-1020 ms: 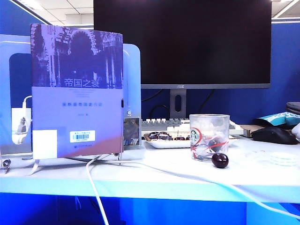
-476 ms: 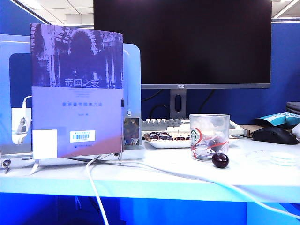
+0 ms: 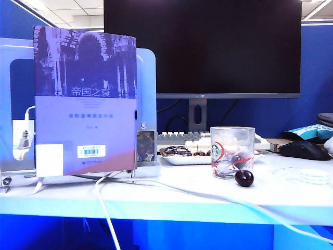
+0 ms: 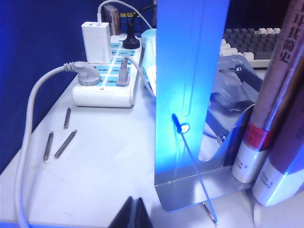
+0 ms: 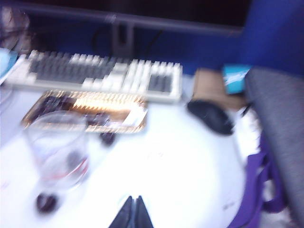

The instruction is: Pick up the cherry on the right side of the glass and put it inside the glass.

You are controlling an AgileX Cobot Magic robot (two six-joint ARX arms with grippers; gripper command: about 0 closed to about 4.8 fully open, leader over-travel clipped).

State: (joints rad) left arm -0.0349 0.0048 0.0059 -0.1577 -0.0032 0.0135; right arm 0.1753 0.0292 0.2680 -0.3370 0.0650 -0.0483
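Office desk setting: large dark monitor (image 3: pixel 202 47) on a stand, keyboard (image 5: pixel 102 76) and black mouse (image 3: pixel 303 150) before blue partition walls, power strip (image 4: pixel 108 78) with plugs, upright book (image 3: pixel 85 101) in a metal bookend.

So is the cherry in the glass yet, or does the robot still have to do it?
Looks done: a dark cherry shows inside the glass, and the blurry right wrist view seems to agree. In hand: nothing. The left hand and the right hand are both shut and empty, away from the glass. Left to do: probably nothing. A maroon cherry lies on the table beside the glass.
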